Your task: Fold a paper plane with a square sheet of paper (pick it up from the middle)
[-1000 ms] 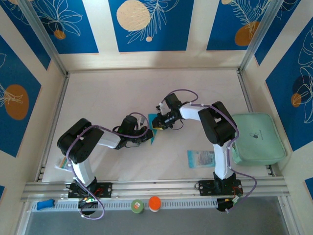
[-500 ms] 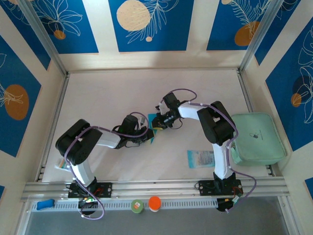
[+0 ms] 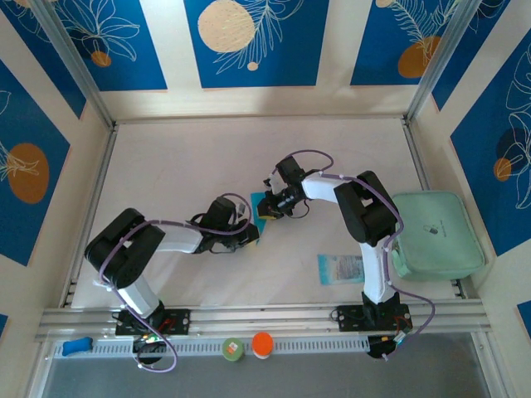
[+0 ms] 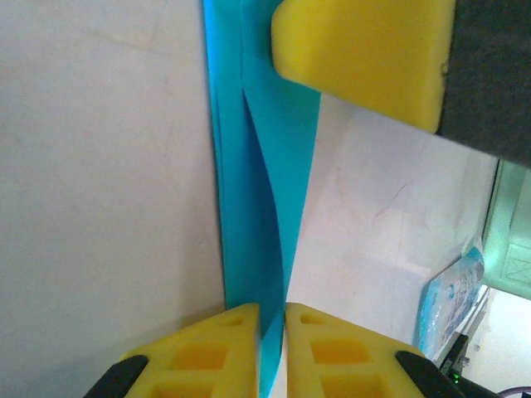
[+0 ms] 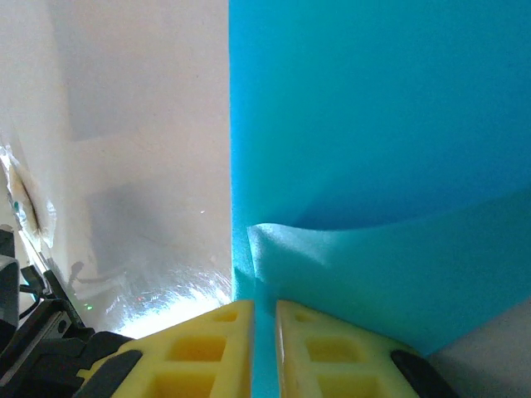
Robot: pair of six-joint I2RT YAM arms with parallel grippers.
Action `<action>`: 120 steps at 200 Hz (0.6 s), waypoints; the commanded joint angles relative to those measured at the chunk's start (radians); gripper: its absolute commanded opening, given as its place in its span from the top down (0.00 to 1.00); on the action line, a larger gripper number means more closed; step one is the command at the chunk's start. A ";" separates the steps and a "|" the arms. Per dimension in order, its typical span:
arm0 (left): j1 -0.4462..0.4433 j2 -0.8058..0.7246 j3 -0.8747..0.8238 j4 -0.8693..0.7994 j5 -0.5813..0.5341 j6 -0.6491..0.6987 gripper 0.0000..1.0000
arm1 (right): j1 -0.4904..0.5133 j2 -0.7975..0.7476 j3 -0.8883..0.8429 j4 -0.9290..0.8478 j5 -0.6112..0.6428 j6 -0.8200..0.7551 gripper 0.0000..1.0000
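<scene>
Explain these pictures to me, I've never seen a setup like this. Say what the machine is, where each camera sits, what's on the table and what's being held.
These are two small robot arms bolted at the near edge of a table. The overhead view looks down from above and behind them, with the left arm on the left. The other two views come from a camera on each wrist, so each shows its own yellow fingers at the bottom. The left gripper and the right gripper meet mid-table. Both are shut on one cyan sheet of paper, already partly folded, pinching it from opposite ends. To the right on the table lie a pale printed packet and a mint-green bin, neither touched by a gripper.
</scene>
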 commanded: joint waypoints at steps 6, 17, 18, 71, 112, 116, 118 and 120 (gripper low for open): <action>-0.012 -0.008 -0.004 -0.068 -0.018 0.010 0.86 | 0.007 0.040 0.007 -0.044 0.057 0.005 0.84; -0.014 0.001 -0.001 -0.069 -0.016 0.010 0.85 | 0.009 0.040 0.009 -0.046 0.054 0.007 0.84; -0.014 0.001 -0.001 -0.068 -0.016 0.009 0.86 | 0.009 0.042 0.009 -0.046 0.055 0.007 0.84; -0.015 -0.038 0.012 -0.122 -0.043 0.023 0.85 | 0.015 0.053 0.031 -0.077 0.070 0.004 0.83; -0.015 -0.206 0.015 -0.252 -0.178 0.077 0.79 | 0.027 0.057 0.066 -0.138 0.110 0.006 0.83; -0.015 -0.216 0.014 -0.248 -0.181 0.079 0.79 | 0.027 0.057 0.071 -0.147 0.116 0.006 0.83; -0.015 -0.220 0.014 -0.244 -0.181 0.080 0.79 | 0.028 0.058 0.073 -0.150 0.119 0.006 0.83; -0.014 -0.224 0.013 -0.240 -0.181 0.080 0.79 | 0.029 0.058 0.076 -0.154 0.123 0.006 0.83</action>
